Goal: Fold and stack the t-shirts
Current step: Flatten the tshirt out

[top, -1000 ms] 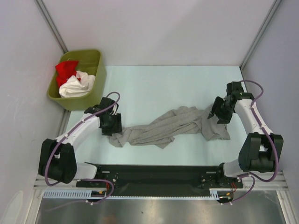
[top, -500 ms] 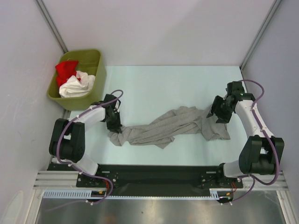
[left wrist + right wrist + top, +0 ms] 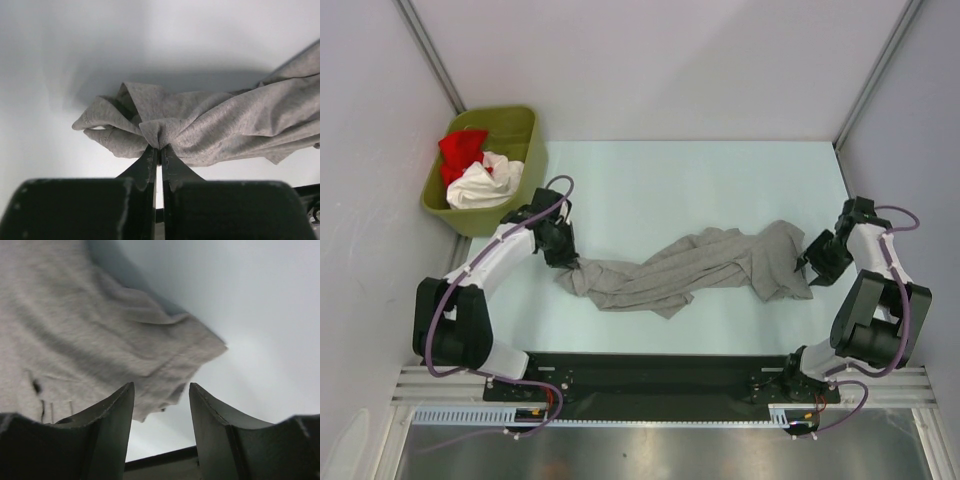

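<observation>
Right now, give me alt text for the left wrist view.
The left hand is pinched shut on a bunched fold of the grey t-shirt, seen from close behind. The rest of the shirt lies rumpled, stretching off to the right across a pale table.

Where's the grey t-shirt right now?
Top view: the grey t-shirt lies bunched across the table, left end pinched in the left tool, right end beside the open right tool.

grey t-shirt (image 3: 690, 265) lies twisted across the table (image 3: 670, 180) (left end bunched), red shirt (image 3: 462, 148) and white shirt (image 3: 485, 185) crumpled in bin (image 3: 533, 150).
</observation>
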Tool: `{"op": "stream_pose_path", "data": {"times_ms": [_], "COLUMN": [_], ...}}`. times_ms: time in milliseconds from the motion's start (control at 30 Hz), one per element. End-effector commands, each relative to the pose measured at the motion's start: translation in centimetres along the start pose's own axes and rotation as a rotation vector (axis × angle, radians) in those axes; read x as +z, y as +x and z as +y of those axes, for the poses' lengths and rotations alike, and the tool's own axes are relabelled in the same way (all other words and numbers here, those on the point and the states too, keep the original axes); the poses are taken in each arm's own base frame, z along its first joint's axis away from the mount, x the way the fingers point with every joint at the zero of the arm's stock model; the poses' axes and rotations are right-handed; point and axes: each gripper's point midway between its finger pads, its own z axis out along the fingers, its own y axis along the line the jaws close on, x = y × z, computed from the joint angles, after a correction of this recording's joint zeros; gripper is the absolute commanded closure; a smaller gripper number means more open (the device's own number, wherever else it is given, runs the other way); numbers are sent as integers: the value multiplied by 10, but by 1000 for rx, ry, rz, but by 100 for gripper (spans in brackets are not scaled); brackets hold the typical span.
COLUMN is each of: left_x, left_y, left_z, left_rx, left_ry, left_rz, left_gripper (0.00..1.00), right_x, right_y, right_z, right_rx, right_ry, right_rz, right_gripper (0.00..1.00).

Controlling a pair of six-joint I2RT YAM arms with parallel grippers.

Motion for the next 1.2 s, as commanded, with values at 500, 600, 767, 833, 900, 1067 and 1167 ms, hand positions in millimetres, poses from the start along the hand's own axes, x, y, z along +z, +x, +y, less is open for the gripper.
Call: {"op": "stream_pose_path", "data": {"times_ms": [500, 600, 767, 833, 900, 1067, 1167], "left_x": [-17, -16, -17, -18, -16, -7, 0], "left_y": [-32, -32, -31, -30, -27, -16, -10], "left_z": [-36, -36, -36, -35, -32, -24, -19], "left_rx": [11, 18, 24, 21, 16, 11, 3], "left_ry": [156, 160, 157, 154, 147, 123, 110], "left_rz": [-56, -53, -43, -42, -33, 1, 22], "left_gripper": [100, 100, 99, 97, 91, 76, 74], "right_x": [28, 34, 48, 51, 55, 62, 65], "right_y": [-4, -4, 6, 8, 10, 9, 8], "right_z": [-59, -54, -55, -55, -56, -57, -58], "right_rx": [134, 134, 143, 153, 158, 160, 158], "right_ry": [93, 58, 72, 71, 71, 83, 87], "right_rz": [44, 44, 79, 83, 86, 87, 85], "right_gripper": [53, 53, 52, 51, 51, 53, 56]}}
